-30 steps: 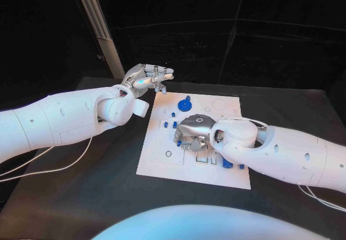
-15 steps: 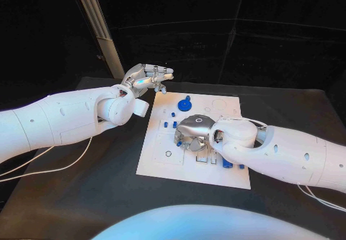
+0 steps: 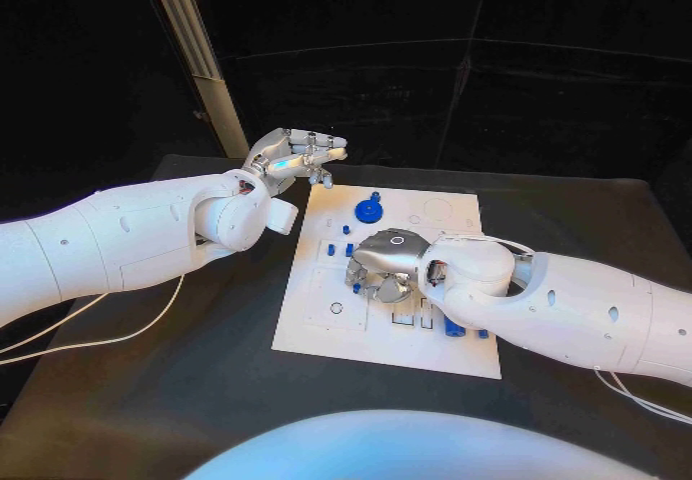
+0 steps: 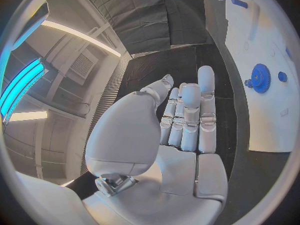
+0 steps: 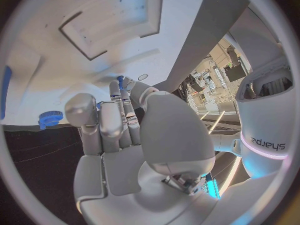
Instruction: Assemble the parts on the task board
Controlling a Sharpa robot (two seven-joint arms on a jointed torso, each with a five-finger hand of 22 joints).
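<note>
Black bench [image 3: 173, 400] is carrying the white task board [image 3: 325, 335]; the right robot hand [image 3: 387, 262] is hovering low over it, fingers part open near a small blue peg [image 5: 120, 79], likely to grasp it. The left robot hand [image 3: 293, 155] is waiting clear beyond the board's corner, fingers loosely curled and holding nothing.

Head camera: mounted high, looking down on the black table [image 3: 173, 400] and white board [image 3: 325, 335], both arms in view. Left wrist camera: close behind the left hand [image 4: 181, 130], facing along it past the board toward the dark curtain. Right wrist camera: close behind the right hand [image 5: 125, 135], directly over the board. All three views share the board and its blue gear [image 3: 371, 211].
</note>
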